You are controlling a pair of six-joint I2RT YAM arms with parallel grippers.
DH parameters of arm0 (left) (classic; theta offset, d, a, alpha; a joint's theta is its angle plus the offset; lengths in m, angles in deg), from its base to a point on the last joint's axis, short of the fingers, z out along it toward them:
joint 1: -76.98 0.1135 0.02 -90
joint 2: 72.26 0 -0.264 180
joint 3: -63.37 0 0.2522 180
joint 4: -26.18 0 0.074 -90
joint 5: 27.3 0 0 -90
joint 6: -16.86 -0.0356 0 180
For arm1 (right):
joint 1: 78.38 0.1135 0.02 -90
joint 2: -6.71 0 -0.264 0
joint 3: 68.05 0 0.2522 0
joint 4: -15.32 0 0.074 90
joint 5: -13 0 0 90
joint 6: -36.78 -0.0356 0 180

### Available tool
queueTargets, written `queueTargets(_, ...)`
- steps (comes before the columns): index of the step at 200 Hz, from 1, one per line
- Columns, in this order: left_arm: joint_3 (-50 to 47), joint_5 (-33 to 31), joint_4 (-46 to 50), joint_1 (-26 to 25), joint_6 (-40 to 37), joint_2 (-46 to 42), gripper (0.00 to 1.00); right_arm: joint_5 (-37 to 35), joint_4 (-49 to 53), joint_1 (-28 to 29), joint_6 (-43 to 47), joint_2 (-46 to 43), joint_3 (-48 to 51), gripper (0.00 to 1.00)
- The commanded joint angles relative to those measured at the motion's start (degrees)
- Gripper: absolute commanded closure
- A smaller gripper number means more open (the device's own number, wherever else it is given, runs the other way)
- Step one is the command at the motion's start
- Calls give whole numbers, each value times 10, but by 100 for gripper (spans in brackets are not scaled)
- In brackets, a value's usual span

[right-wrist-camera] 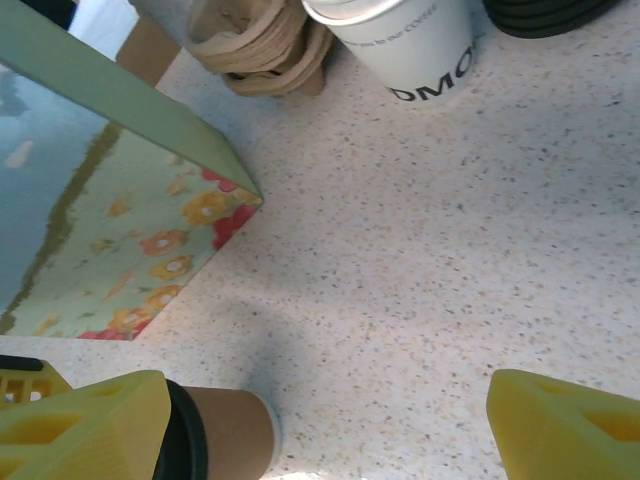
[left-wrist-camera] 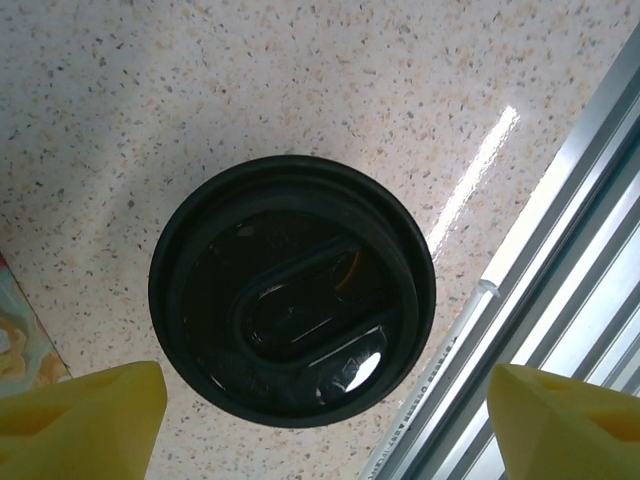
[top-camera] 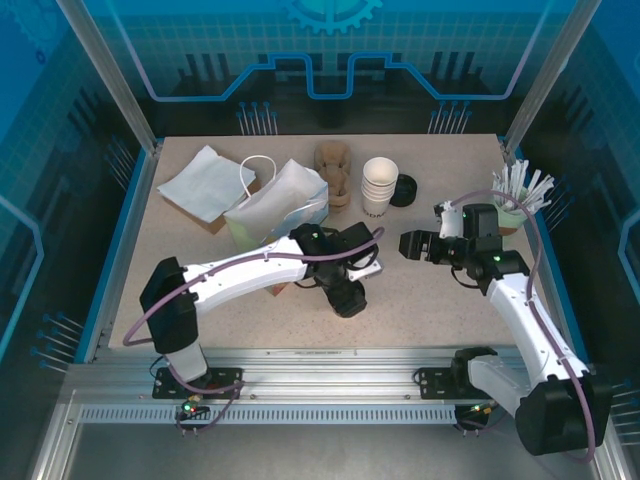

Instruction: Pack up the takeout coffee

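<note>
The takeout coffee (left-wrist-camera: pixel 292 290), seen from straight above, shows its round black lid. My left gripper (left-wrist-camera: pixel 325 405) hangs over it, open, with its yellow fingertips (left-wrist-camera: pixel 95 415) wide on either side and not touching it. In the top view the left gripper (top-camera: pixel 348 296) covers most of the cup near the table's front middle. The right wrist view shows the coffee's brown wall and black lid (right-wrist-camera: pixel 215 438) at the lower left. My right gripper (right-wrist-camera: pixel 330 425) is open with bare table between its fingers, and it hovers to the right of the cup (top-camera: pixel 412 245).
A floral paper bag (top-camera: pixel 275 205) (right-wrist-camera: pixel 100 220) stands just behind the cup. Behind it are napkins (top-camera: pixel 205 180), brown cup carriers (top-camera: pixel 333 170), a stack of white cups (top-camera: pixel 380 185), a loose black lid (top-camera: pixel 404 190) and stirrers (top-camera: pixel 520 190). The metal rail (left-wrist-camera: pixel 590 300) runs close in front.
</note>
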Motion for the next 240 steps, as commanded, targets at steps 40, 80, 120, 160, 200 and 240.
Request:
queueTargets(40, 71, -18, 73, -3, -39, 60, 13, 5, 14, -13, 24, -1, 17, 16)
queueTargets(80, 91, -17, 88, -3, -45, 81, 13, 12, 12, -14, 25, -1, 23, 16)
queueTargets(120, 105, -16, 103, -4, -47, 96, 16, 21, 11, -15, 27, 2, 24, 16)
queueTargets(160, 116, -17, 108, -5, -47, 105, 18, 30, 8, -16, 27, 5, 27, 16)
queueTargets(200, 118, -21, 114, -6, -45, 112, 20, 35, 8, -15, 29, 6, 30, 17)
queueTargets(240, 123, -36, 122, -9, -45, 119, 20, 38, 7, -15, 30, 10, 29, 17)
